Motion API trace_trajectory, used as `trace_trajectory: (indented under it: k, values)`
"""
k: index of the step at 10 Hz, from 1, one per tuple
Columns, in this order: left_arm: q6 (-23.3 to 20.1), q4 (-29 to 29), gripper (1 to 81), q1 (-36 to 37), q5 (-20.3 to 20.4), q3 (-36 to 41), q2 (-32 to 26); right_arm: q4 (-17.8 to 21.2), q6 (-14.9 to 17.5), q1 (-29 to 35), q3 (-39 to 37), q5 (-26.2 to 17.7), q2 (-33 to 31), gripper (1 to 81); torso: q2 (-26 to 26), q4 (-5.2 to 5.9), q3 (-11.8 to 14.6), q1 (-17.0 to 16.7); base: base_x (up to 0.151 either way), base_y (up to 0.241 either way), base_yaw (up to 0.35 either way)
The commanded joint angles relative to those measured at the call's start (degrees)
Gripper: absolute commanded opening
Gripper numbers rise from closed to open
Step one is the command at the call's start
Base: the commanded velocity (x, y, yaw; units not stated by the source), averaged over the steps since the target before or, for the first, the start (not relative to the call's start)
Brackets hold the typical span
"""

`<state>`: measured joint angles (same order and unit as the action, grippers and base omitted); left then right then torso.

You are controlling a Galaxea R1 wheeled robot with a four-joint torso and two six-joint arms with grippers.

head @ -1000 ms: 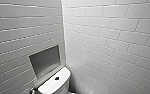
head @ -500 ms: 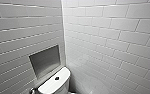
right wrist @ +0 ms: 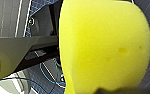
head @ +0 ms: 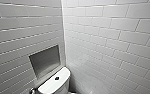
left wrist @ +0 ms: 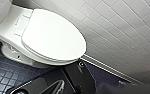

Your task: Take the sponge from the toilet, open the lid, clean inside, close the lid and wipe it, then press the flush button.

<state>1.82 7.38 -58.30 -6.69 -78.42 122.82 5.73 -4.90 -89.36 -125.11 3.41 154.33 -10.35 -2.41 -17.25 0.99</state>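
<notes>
The white toilet (left wrist: 9,37) stands on the floor against a tiled wall, and its oval lid (left wrist: 53,35) lies shut over the bowl. Seen from the head, the flat tank top (head: 49,86) sits low in the corner with the small dark flush button (head: 57,78) in its middle. The yellow sponge (right wrist: 103,47) looms very close to the right wrist camera, and my right gripper is shut on it. My left gripper hangs open a little above and in front of the lid, holding nothing.
White tiled walls (head: 111,37) meet in a corner behind the tank. A grey recessed niche (head: 44,60) is set in the left wall above the tank. The floor (left wrist: 6,75) is dark blue small tiles; thin cables (right wrist: 51,75) lie on it.
</notes>
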Motion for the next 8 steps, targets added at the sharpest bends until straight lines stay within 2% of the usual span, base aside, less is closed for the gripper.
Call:
trace_trajectory:
  k: [1, 5, 8]
  values:
    - [0.46, -5.87, 81.1, 12.71, -9.03, 6.70, -2.75, 0.51, -0.02, 1.15, 0.93, -3.68, -1.11, 1.0, 0.00, 0.00, 0.00, 0.00, 0.000, 0.000, 0.000]
    - [0.47, -12.46, 81.1, 22.03, -13.95, 6.09, -3.19, 0.51, 0.07, 0.89, 0.67, -3.59, -0.75, 1.0, 0.02, 0.00, 0.00, 0.02, 0.000, 0.000, 0.000]
    - [0.47, -17.92, 81.1, 29.41, -15.54, 3.19, -3.54, 0.51, 0.15, 0.80, 0.49, -3.59, -0.58, 1.0, 0.02, 0.00, 0.00, 0.02, 0.000, 0.000, 0.000]
